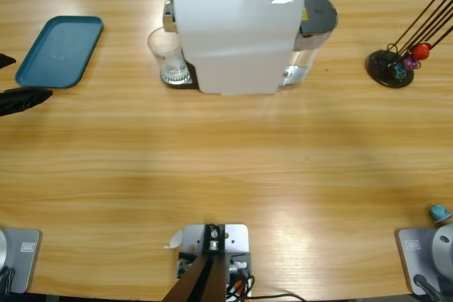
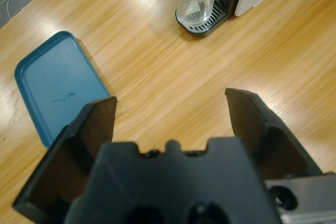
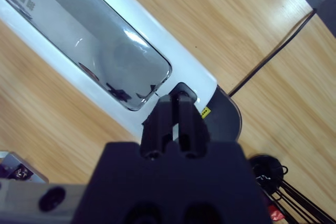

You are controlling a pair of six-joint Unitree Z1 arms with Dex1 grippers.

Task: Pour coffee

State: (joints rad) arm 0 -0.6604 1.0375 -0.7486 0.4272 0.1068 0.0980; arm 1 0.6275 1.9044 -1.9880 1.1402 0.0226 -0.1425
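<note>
1. The white coffee machine [image 1: 237, 37] stands at the far middle of the table [image 1: 226, 167], with a grey water tank [image 1: 315, 22] at its right end.
2. A teal tray [image 1: 58, 51] lies far left, nothing in it.
3. A black capsule rack [image 1: 391, 67] at far right holds a few coloured capsules [image 1: 413, 58].
4. A clear glass [image 1: 167, 54] sits on the machine's drip grate [image 2: 202, 22], left of the machine; no coffee can be made out in it.
5. The left gripper [image 2: 170, 100] hangs released near the tray, jaws wide apart.
6. The right gripper [image 3: 176, 103] is clenched, its tips over the machine's top.
</note>
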